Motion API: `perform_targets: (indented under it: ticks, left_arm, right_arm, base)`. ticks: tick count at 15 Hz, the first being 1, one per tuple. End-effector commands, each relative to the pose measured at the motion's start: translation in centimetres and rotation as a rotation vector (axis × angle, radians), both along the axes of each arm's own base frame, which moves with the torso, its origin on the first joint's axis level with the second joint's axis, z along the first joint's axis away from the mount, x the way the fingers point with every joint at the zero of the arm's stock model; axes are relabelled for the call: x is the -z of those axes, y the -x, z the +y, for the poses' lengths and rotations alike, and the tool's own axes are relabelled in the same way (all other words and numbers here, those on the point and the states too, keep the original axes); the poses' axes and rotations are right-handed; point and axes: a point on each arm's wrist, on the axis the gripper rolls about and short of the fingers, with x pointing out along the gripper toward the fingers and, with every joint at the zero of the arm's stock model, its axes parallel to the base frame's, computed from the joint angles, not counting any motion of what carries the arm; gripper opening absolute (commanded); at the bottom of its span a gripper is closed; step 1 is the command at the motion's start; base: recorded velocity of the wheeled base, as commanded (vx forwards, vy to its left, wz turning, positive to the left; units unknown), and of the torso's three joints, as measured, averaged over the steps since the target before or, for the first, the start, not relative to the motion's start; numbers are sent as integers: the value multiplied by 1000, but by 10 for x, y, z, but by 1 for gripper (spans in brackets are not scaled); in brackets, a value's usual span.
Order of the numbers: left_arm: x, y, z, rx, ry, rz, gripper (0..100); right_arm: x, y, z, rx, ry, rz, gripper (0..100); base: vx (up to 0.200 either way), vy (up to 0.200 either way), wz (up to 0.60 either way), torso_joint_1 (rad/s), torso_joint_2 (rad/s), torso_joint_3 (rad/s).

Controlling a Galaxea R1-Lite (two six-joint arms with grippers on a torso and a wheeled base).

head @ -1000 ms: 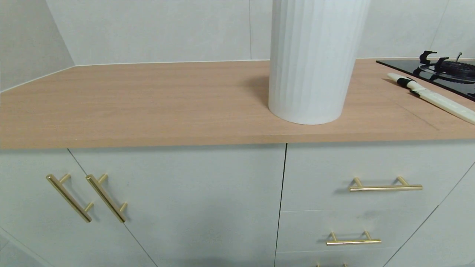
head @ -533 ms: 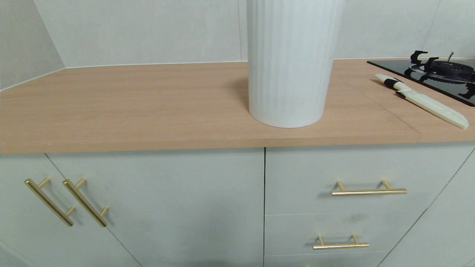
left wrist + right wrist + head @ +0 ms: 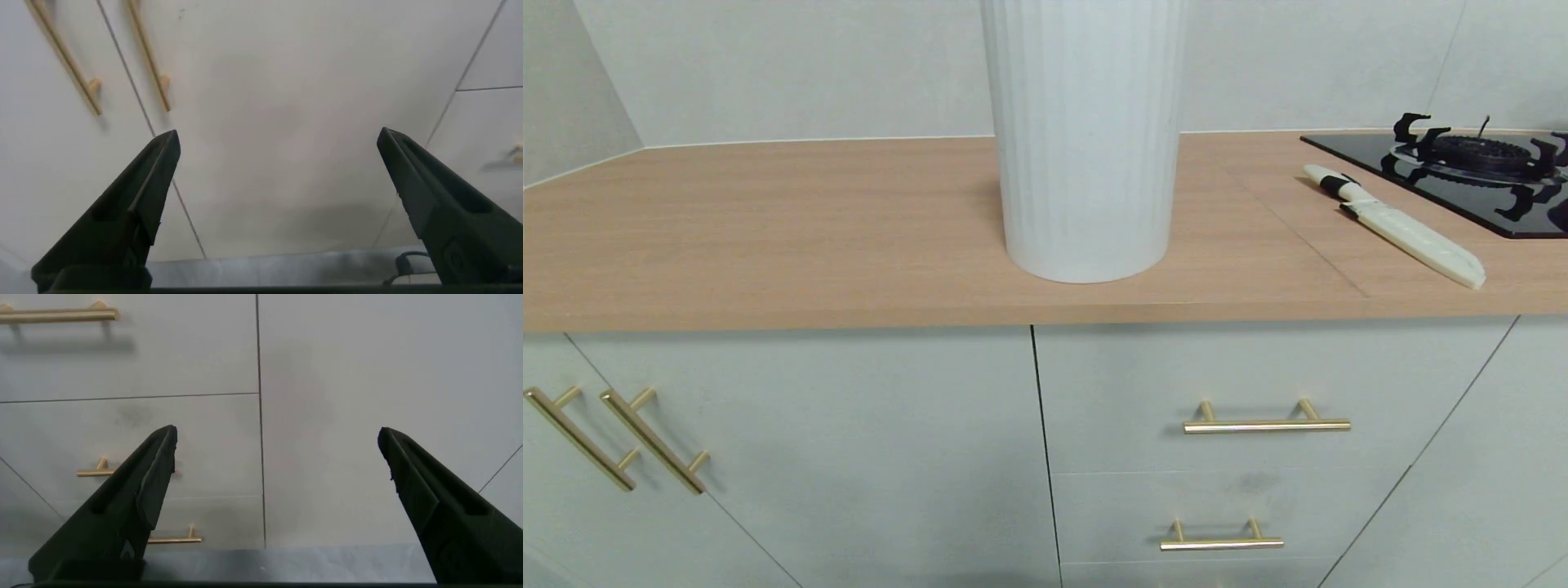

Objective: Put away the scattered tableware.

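A white knife (image 3: 1396, 227) with a black band on its handle lies on the wooden countertop (image 3: 768, 237) at the right, beside the hob. A tall white ribbed container (image 3: 1086, 139) stands near the counter's front edge at the middle. My left gripper (image 3: 278, 143) is open with nothing between its fingers and faces the white cabinet doors with two gold handles (image 3: 151, 57). My right gripper (image 3: 278, 437) is open too, empty, and faces the drawer fronts (image 3: 131, 441) below the counter.
A black glass hob with a burner grate (image 3: 1470, 159) sits at the far right of the counter. Below are cabinet doors with slanted gold handles (image 3: 654, 441) at the left and drawers with gold bar handles (image 3: 1266, 425) at the right. A tiled wall backs the counter.
The whole head view has shifted: the container, knife and hob now sit further left in the picture, so the camera has turned or moved right. Nothing on the counter has moved.
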Motion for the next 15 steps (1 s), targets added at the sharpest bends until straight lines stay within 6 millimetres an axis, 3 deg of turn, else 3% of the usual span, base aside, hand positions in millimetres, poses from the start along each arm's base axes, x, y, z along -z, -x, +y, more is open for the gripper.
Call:
perform_targets:
  ticks: [1,6,10,15]
  left_arm:
    - [0,0,0,0,0,0,100]
    - [0,0,0,0,0,0,100]
    - [0,0,0,0,0,0,100]
    - [0,0,0,0,0,0,100]
  right_arm:
    - [0,0,0,-1,0,1,100]
    - [0,0,0,-1,0,1,100]
    - [0,0,0,-1,0,1,100]
    - [0,0,0,-1,0,1,100]
  base:
    - [0,0,0,0,0,0]
    - [0,0,0,0,0,0]
    - [200,0,0,0,1,2]
    - [0,0,0,0,0,0]
